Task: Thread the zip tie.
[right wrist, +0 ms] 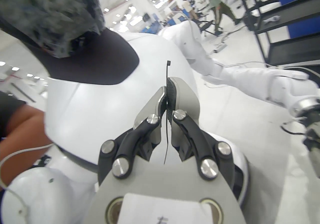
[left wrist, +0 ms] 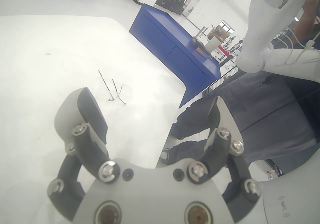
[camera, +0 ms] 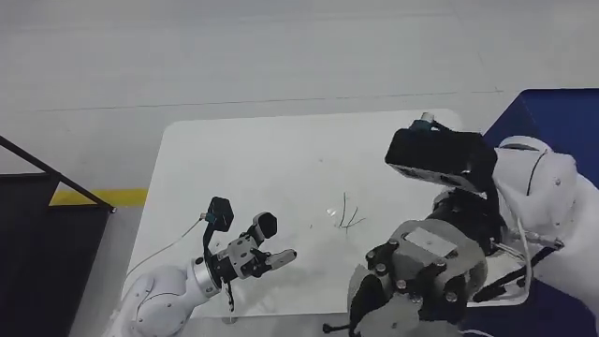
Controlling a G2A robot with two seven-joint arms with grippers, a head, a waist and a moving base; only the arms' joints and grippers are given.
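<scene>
Between fingers (right wrist: 183,93) of the right gripper (right wrist: 167,84), the pinched zip tie (right wrist: 166,69).

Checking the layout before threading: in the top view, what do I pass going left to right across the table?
Left gripper → loose zip ties → right arm's wrist → blue cabinet.

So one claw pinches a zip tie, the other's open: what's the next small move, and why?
Probably bring the open left claw across to grip the black zip tie by its head. The right claw is shut on the strap, head poking past its tips, tail loose toward the palm; threading likely needs both ends held.
</scene>
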